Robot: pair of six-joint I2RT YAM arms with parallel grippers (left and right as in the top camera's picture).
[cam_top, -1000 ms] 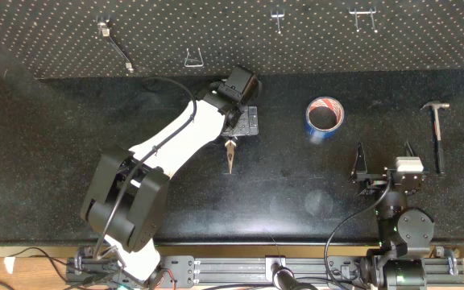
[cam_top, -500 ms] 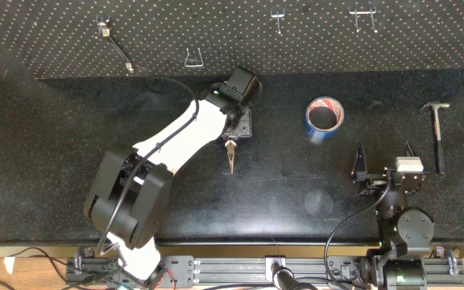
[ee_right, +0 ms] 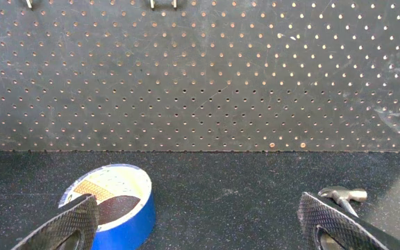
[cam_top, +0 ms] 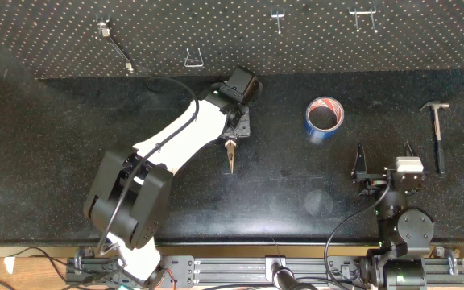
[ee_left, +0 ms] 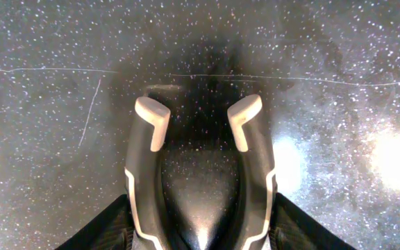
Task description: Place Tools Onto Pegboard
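operator: where is the left gripper (cam_top: pixel 238 122), and how do its jaws stand?
technician: it is at mid-worktop, close to the foot of the pegboard (cam_top: pixel 312 36), at the handle end of the pliers (cam_top: pixel 229 155). in its wrist view the fingers (ee_left: pixel 151 119) stand apart with the pliers' handles between them. the jaws are closed on the handles and hold them.
operator: and the tools?
technician: the pliers lie flat, nose toward the arm bases. the blue tape roll (cam_top: pixel 325 118) lies to their right, well apart. the hammer (cam_top: pixel 437 135) lies farther right, head toward the pegboard.
operator: the right gripper (cam_top: pixel 383 153)?
technician: it is near its base, with jaws wide open and empty.
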